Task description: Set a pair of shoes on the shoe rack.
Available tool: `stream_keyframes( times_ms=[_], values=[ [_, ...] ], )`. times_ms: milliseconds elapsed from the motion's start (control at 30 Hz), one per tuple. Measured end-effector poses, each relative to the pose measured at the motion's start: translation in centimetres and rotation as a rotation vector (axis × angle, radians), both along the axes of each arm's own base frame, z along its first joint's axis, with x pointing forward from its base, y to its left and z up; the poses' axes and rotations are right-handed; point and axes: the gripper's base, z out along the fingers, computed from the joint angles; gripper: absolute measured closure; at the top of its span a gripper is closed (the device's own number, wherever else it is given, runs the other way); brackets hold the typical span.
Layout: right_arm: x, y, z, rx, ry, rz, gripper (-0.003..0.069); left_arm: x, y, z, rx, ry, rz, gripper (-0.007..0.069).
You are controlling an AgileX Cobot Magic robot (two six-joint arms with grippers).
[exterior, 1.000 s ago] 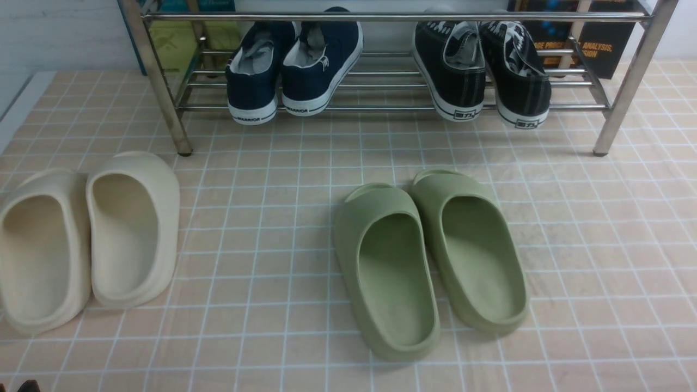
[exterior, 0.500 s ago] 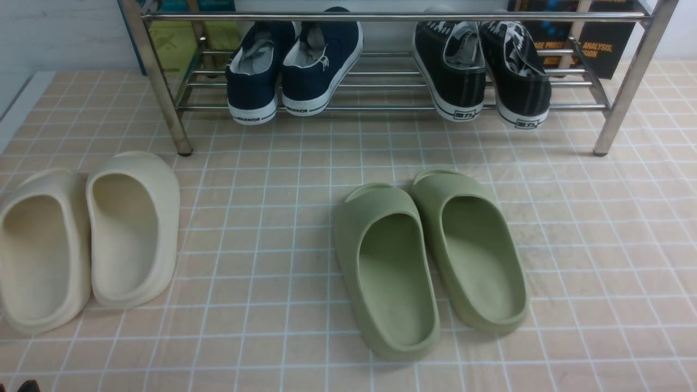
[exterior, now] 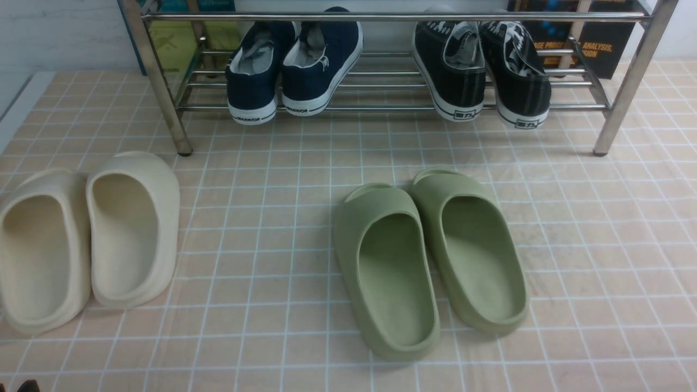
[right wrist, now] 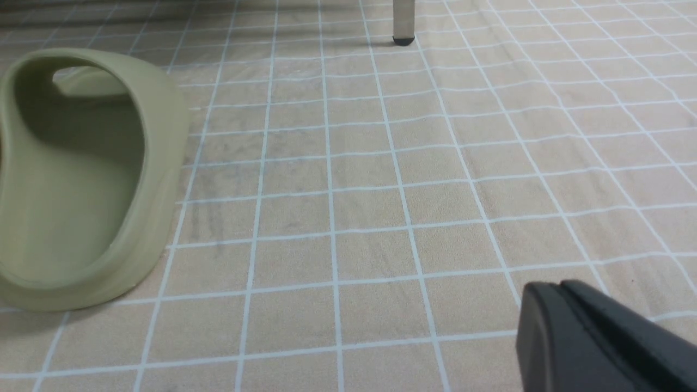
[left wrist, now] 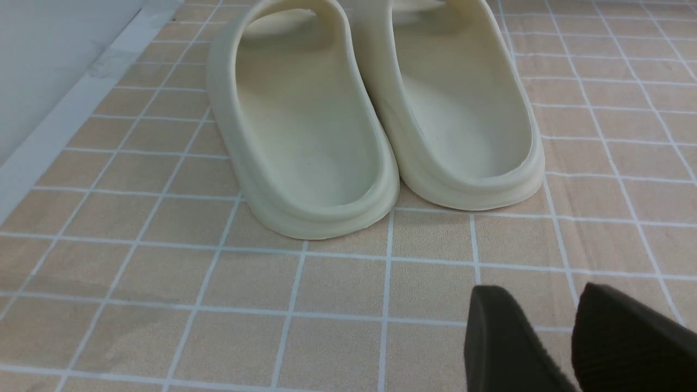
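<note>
Two black sneakers [exterior: 456, 90] already sit side by side on the rack's [exterior: 392, 17] lower shelf, so I'd judge my work done — keep my left fingertips [left wrist: 539, 296], slightly apart, and my right ones [right wrist: 554, 288], together and empty, well back — no nudging.

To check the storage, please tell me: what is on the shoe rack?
On the shoe rack sit navy sneakers and black sneakers. The upper front bar covers part of them.
</note>
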Motion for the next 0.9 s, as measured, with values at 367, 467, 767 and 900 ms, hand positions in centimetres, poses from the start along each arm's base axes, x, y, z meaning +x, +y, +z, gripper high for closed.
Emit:
stream_keyframes(
  times_ms=[367,467,767,900],
  values=[
    [0.00,0.00,0.00,-0.001,0.000,0.000,0.0624,0.00,0.00,0.01,0.001,-0.001,0.000,0.0387],
    [0.00,0.00,0.00,-0.001,0.000,0.000,0.0620,0.00,0.00,0.01,0.001,-0.001,0.000,0.0387],
    [0.00,0.00,0.00,-0.001,0.000,0.000,0.0608,0.00,0.00,0.01,0.001,-0.001,0.000,0.0387],
    [0.00,0.00,0.00,-0.001,0.000,0.000,0.0601,0.00,0.00,0.01,0.001,-0.001,0.000,0.0387]
  ],
)
